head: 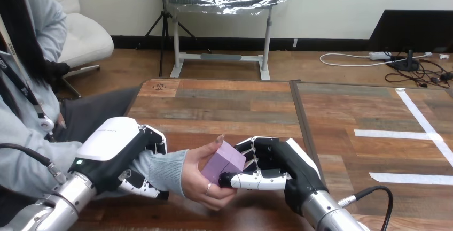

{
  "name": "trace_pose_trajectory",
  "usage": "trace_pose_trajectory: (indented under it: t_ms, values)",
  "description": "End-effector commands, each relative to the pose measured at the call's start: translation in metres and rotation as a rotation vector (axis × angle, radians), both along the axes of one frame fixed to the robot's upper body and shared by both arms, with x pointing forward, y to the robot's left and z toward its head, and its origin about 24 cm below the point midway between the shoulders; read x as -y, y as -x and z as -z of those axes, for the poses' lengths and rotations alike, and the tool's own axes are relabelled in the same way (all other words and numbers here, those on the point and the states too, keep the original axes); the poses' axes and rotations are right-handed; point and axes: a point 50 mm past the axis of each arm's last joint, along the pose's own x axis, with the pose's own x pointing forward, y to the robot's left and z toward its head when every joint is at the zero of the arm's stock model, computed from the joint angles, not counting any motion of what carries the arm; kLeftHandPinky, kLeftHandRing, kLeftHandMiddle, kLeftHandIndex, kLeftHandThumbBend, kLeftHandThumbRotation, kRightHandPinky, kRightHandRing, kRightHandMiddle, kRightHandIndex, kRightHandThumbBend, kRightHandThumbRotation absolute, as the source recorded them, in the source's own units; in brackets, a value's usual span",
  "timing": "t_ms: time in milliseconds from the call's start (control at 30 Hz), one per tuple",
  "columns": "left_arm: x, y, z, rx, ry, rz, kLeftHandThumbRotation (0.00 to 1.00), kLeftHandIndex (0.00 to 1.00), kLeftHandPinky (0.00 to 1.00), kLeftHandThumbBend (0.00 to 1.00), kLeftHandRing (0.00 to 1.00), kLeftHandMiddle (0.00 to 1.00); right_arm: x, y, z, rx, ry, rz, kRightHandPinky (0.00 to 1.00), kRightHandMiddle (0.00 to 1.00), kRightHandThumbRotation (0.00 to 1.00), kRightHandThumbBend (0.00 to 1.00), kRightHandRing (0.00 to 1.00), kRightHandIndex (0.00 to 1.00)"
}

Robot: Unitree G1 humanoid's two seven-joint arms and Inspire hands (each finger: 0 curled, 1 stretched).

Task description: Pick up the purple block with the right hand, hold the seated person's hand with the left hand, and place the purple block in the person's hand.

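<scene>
Right hand (278, 169) pinches the purple block (227, 161) between thumb and fingers from the block's right side, which leaves the block's left face and underside free to meet the person's hand (200, 180). That hand cups the block from the left and beneath, with a fingertip against its top edge, so both hands are on it. Left of the block, the left hand (120, 153) has its fingers curled round the person's wrist (160, 169) in its grey sleeve, probably to steady the palm as a target. The release looks not yet made. The wooden table (229, 102) spreads beyond the block, and white tape strips (395, 133) lie well to its right. Nothing stands between the hands. Only the robot's thumb, along the block's lower edge, might snag on letting go.
</scene>
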Motion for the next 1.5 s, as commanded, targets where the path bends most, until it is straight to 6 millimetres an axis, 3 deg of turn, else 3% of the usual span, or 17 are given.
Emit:
trace_pose_trajectory:
  t_ms: [0,467,767,1067,1467]
  values:
    - [0.016,-0.022,-0.036,0.179,0.107,0.025,0.00,0.30,0.16,0.86,0.21,0.28,-0.005,-0.010,-0.020,0.086,-0.008,-0.017,0.31,0.45,0.00,0.77,0.36,0.50]
    - [0.015,-0.020,-0.036,0.182,0.099,0.024,0.01,0.33,0.18,0.88,0.24,0.31,-0.004,-0.013,-0.020,0.078,-0.027,0.018,0.32,0.47,0.00,0.77,0.37,0.50]
    - [0.016,-0.018,-0.038,0.195,0.106,0.027,0.09,0.43,0.29,0.92,0.34,0.40,-0.003,-0.015,-0.022,0.081,-0.009,0.032,0.37,0.56,0.00,0.81,0.46,0.60]
    - [0.019,-0.014,-0.042,0.213,0.112,0.028,0.16,0.59,0.44,0.99,0.49,0.55,0.000,-0.018,-0.026,0.120,0.055,0.045,0.59,0.69,0.11,0.87,0.65,0.74]
    - [0.020,-0.008,-0.040,0.207,0.124,-0.004,0.27,0.81,0.74,1.00,0.77,0.78,0.009,-0.024,-0.030,0.168,0.066,0.089,0.86,0.87,0.26,0.90,0.87,0.90]
